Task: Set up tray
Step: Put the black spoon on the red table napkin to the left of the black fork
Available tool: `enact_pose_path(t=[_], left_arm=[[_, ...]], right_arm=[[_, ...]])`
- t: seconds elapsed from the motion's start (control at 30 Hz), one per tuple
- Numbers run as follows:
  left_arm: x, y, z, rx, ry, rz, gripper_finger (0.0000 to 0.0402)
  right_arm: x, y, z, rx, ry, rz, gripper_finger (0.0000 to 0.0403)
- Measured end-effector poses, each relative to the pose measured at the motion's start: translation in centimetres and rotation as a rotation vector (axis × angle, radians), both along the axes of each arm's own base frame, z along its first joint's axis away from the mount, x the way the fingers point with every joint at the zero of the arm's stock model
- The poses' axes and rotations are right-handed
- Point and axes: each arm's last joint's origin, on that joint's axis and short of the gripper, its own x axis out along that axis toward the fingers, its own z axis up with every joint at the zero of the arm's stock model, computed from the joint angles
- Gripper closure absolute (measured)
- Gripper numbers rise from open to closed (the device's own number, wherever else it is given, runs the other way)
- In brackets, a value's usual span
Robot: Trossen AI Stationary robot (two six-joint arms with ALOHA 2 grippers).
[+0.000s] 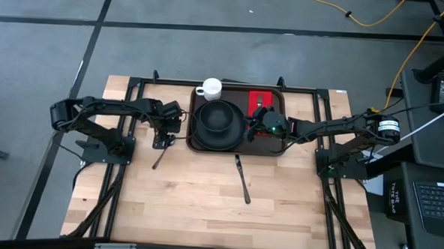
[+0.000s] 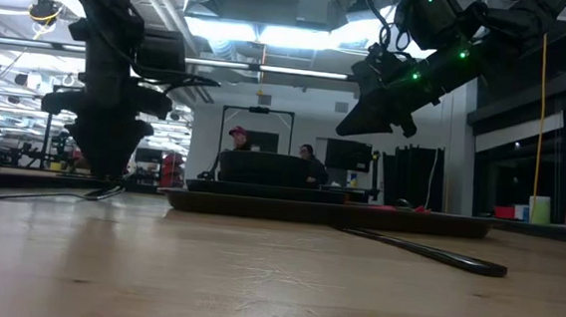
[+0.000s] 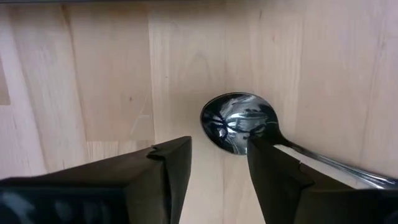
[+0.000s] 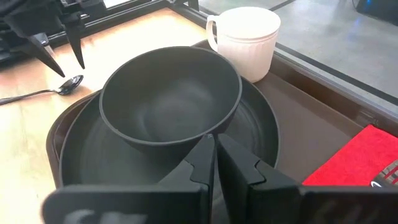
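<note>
Large dark brown rectangular tray with raised rim lying at the far middle of the pale wooden surface, carrying a round black plate with a black bowl on it, a white ribbed mug at its far edge and a red napkin beside the plate with a fork on top. Left pincer lowered close to the surface just left of the tray, fingers apart, hovering just above a shiny metal spoon without clamping it. Right pincer raised above the tray's right part, near the bowl's rim, fingers together and holding nothing. Dark knife lying alone on the surface in front of the tray.
</note>
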Motion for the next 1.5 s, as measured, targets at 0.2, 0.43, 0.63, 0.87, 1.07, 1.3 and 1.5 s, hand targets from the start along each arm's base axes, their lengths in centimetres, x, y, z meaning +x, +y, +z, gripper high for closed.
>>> enact_pose_path(t=[0.2, 0.43, 0.63, 0.87, 1.07, 1.3, 1.5], left_arm=[[0.5, 0.3, -0.8, -0.002, 0.012, -0.021, 0.0254], [0.9, 0.4, -2.3, -0.039, 0.083, -0.025, 0.0256], [1.0, 0.4, -2.7, -0.063, 0.095, -0.027, 0.0256], [1.0, 0.4, -2.7, -0.067, 0.093, -0.002, 0.0257], [1.0, 0.4, -2.7, -0.080, 0.092, 0.084, 0.0258], [1.2, 0.5, -2.3, -0.101, 0.102, 0.131, 0.0258], [1.9, 0.5, -1.3, -0.189, 0.064, 0.119, 0.0258]], right_arm=[[0.0, 0.0, 0.0, 0.002, -0.001, -0.001, 0.0377], [0.0, 0.0, 0.0, 0.002, -0.001, -0.001, 0.0377], [0.0, 0.0, 0.0, 0.001, -0.001, -0.001, 0.0377], [0.0, 0.0, 0.0, 0.000, 0.000, 0.000, 0.0377], [0.0, 0.0, 0.0, 0.000, 0.000, 0.000, 0.0377], [0.0, 0.0, 0.0, -0.001, 0.000, 0.000, 0.0377], [0.0, 0.0, 0.0, -0.001, 0.000, 0.000, 0.0377]])
